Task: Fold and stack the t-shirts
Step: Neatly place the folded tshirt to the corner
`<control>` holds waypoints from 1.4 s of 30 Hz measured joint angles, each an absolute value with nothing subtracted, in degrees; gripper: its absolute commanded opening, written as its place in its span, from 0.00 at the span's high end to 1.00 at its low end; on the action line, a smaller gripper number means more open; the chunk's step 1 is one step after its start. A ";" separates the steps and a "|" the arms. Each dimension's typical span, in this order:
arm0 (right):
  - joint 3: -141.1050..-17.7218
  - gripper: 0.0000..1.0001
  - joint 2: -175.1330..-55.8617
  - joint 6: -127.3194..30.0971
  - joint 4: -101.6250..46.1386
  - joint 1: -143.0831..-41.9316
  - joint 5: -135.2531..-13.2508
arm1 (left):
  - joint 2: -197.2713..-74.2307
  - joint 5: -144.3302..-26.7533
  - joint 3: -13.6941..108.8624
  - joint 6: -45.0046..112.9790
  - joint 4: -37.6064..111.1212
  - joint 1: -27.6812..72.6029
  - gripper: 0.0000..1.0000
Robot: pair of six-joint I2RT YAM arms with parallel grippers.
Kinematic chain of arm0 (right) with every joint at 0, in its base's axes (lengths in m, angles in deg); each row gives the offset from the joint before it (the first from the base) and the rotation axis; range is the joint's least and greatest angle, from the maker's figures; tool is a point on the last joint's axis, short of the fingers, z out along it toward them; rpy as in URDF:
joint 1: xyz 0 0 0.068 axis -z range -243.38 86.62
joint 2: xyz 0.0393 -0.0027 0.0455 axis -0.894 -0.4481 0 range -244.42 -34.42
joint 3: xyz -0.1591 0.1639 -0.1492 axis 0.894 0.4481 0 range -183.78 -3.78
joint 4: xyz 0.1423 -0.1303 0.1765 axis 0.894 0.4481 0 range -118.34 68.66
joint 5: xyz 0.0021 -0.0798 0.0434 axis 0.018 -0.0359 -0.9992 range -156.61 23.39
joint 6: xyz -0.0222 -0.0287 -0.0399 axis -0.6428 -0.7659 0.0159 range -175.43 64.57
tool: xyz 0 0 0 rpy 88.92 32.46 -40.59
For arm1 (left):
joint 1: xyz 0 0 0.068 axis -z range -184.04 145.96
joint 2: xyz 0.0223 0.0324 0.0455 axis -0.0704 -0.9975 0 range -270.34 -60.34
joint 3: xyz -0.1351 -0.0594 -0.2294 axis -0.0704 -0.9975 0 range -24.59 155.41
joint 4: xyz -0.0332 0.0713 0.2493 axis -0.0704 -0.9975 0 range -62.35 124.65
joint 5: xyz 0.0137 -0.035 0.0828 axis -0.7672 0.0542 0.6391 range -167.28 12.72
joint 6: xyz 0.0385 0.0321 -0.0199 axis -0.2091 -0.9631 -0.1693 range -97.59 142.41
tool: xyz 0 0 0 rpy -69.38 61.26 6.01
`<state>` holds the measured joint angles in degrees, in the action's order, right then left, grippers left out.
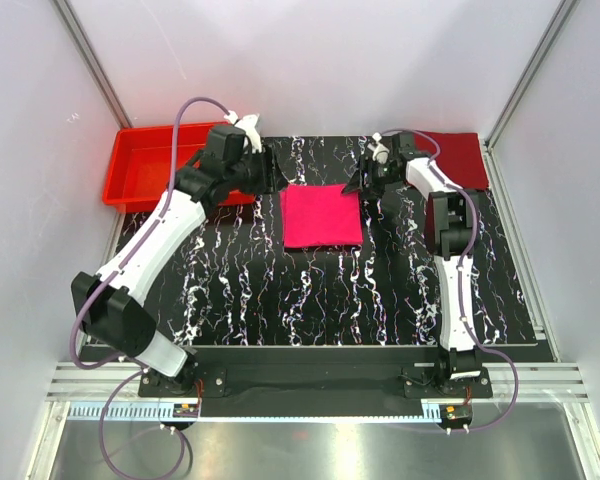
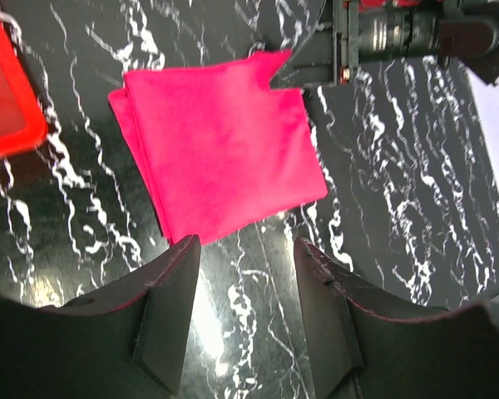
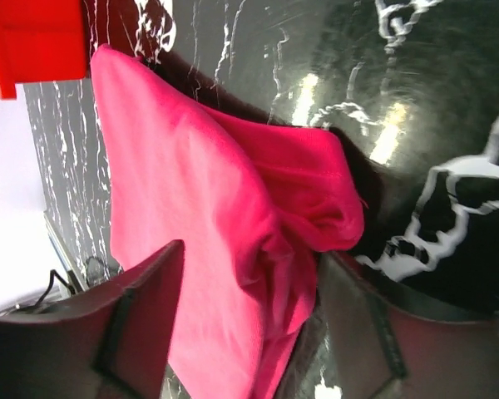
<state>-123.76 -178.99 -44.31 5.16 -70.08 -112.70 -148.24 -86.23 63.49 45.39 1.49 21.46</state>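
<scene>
Across the black, white-veined table (image 1: 380,290) both arms reach toward the far side. A red tray (image 1: 115,185) sits at far left. The magenta-pink t-shirt (image 1: 321,216) lies mid-table, folded square. The maroon t-shirt (image 1: 460,158) lies folded in the far right corner, well apart. The right gripper (image 3: 251,253) is open around bunched cloth at the pink square's far right corner. The left gripper (image 2: 247,243), jaws wide and empty, hovers just beside its far left corner.
</scene>
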 measured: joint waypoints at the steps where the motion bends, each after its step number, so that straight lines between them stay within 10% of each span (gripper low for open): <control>1: -123.81 0.42 -179.32 -44.40 5.03 -70.34 -112.89 | -147.98 -86.23 62.85 45.48 1.31 21.46 0.47; 8: -123.37 1.00 -181.39 -42.91 3.91 -72.16 -114.31 | -146.73 -86.06 58.94 46.31 -0.85 21.46 0.47; 42: -145.51 1.00 -171.67 -77.01 32.17 -70.12 -67.58 | -137.29 -91.76 38.99 45.11 1.62 21.46 0.50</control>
